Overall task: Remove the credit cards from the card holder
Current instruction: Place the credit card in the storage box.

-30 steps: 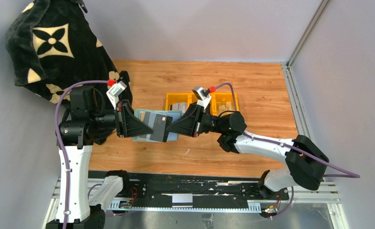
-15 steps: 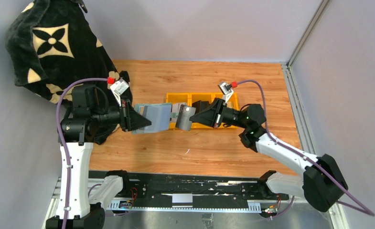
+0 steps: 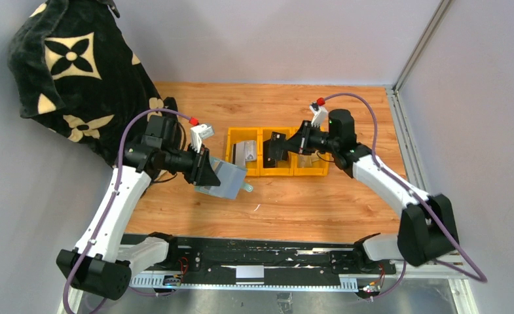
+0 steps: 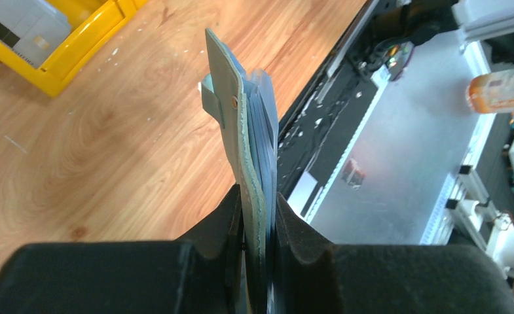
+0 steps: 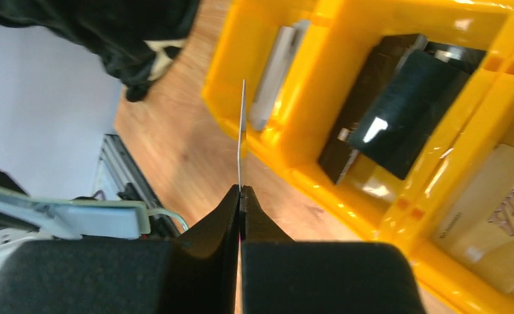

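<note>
My left gripper is shut on the sage green card holder and holds it tilted well above the wooden table. In the left wrist view the holder stands edge-on between my fingertips, with its clear sleeves on the right side and its snap tab sticking out. My right gripper is shut on one dark credit card over the yellow tray. In the right wrist view that card shows edge-on, rising from my closed fingertips. Grey cards lie in the tray's left compartment.
The yellow three-compartment tray sits mid-table. Dark cards lie in its middle compartment and tan cards in the right one. A black patterned bag stands at the back left. The metal rail runs along the near edge.
My right gripper pulled the dark card out of the holder and carried it right and back over the tray. My left gripper swung the holder down and forward, toward the table.
</note>
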`<state>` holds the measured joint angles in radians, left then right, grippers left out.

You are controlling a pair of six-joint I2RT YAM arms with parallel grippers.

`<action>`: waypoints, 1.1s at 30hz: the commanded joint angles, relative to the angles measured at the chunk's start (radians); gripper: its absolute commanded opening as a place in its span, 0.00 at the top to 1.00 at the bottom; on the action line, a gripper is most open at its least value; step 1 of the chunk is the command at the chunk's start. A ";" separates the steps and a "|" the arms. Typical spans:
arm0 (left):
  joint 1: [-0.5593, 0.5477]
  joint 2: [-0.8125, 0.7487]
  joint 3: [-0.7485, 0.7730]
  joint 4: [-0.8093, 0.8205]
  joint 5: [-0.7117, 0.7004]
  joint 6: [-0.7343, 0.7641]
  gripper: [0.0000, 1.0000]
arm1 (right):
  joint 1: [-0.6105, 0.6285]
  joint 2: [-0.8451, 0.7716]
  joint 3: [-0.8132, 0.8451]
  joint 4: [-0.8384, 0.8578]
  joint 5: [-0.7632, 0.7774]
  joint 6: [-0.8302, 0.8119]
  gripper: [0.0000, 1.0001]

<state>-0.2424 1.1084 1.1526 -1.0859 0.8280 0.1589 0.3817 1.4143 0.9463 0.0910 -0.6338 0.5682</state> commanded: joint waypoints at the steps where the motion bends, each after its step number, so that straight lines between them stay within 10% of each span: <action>1: -0.060 0.118 -0.018 0.010 -0.115 0.116 1.00 | -0.010 0.165 0.130 -0.160 0.071 -0.120 1.00; 12: -0.189 0.438 -0.016 0.011 -0.434 0.389 0.94 | 0.015 0.389 0.337 -0.282 0.232 -0.200 0.88; 18: -0.232 0.475 -0.046 0.104 -0.569 0.435 0.71 | 0.035 0.313 0.346 -0.311 0.335 -0.232 0.53; 28: -0.281 0.350 -0.101 0.219 -0.770 0.480 0.30 | 0.043 0.049 0.265 -0.321 0.418 -0.245 0.33; 33: -0.281 0.269 -0.076 0.131 -0.632 0.477 0.16 | 0.043 -0.150 0.108 -0.331 0.568 -0.292 0.26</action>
<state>-0.5144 1.4425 1.0546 -0.9096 0.1184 0.6174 0.4145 1.3705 1.1645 -0.2016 -0.2146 0.3271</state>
